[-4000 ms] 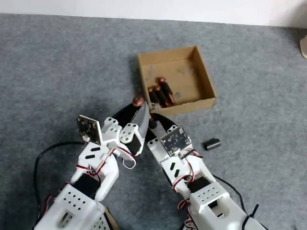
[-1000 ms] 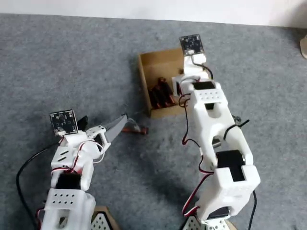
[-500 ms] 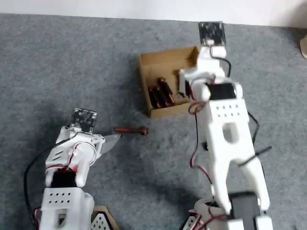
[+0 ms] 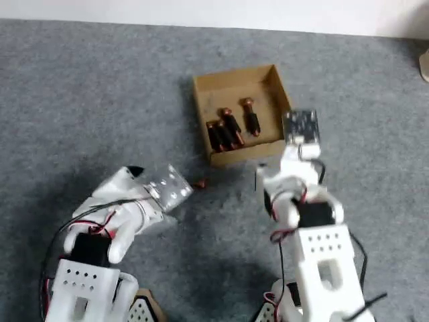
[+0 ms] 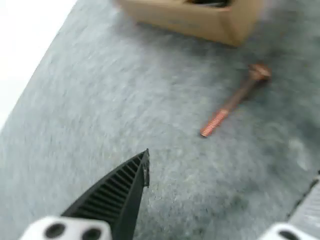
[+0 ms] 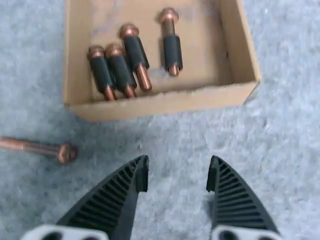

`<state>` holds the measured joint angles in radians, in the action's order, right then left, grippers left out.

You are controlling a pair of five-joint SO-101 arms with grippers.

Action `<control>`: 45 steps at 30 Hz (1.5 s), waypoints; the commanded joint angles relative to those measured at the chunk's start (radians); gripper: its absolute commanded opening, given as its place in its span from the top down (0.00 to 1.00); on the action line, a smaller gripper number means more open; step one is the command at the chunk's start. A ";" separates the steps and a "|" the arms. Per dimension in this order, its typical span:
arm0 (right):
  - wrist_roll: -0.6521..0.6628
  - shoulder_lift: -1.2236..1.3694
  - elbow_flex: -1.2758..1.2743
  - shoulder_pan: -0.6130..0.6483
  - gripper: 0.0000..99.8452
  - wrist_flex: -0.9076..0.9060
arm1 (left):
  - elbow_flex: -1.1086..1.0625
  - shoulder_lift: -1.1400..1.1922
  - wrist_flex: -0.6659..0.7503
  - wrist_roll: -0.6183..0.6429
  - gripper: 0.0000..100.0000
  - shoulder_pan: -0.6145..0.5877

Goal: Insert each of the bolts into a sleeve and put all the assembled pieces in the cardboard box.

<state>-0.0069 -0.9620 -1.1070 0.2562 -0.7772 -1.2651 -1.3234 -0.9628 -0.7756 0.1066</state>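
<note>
The cardboard box (image 4: 275,87) stands on the grey carpet and holds several assembled pieces (image 4: 228,129), copper bolts in black sleeves. In the right wrist view one piece (image 6: 171,46) lies apart from the others (image 6: 116,67) inside the box (image 6: 245,55). A bare copper bolt (image 4: 200,183) lies on the carpet just in front of the box, partly hidden under my left arm. My left gripper (image 5: 230,170) is open and hangs a little short of this bolt (image 5: 234,100). My right gripper (image 6: 177,167) is open and empty, in front of the box's near wall, with the bolt (image 6: 37,147) off to one side.
Grey carpet covers the table, with open floor to the left of and beyond the box. A pale object (image 4: 423,64) sits at the far right edge. Both arms' bases fill the near side.
My right arm has pulled back from over the box, and one more assembled piece now lies inside. My left arm has swung over the bare bolt lying on the carpet.
</note>
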 commanded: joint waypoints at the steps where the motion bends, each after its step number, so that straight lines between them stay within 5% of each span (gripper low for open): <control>1: -0.006 -0.124 -0.151 0.050 0.82 0.107 | 0.091 -0.002 -0.075 -0.055 0.55 0.059; 8: -0.006 -0.308 -0.446 0.045 0.82 0.295 | 0.211 0.234 -0.138 -0.195 0.55 0.105; 16: -0.008 -0.561 -0.662 -0.108 0.82 0.430 | 0.458 0.642 -0.123 -0.288 0.55 0.157; 24: -0.008 -0.631 -0.704 -0.140 0.82 0.367 | 0.648 1.007 -0.137 -0.439 0.55 0.200; 33: -0.008 -0.631 -0.704 -0.140 0.82 0.367 | 0.957 1.345 -0.141 -0.440 0.55 0.200; 45: -0.006 -0.631 -0.704 -0.140 0.82 0.369 | 1.070 1.641 -0.135 -0.442 0.55 0.236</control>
<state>-0.0084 -1.5789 -1.6763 0.1289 -0.4058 -0.2355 0.3061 -1.0948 -1.2052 0.3092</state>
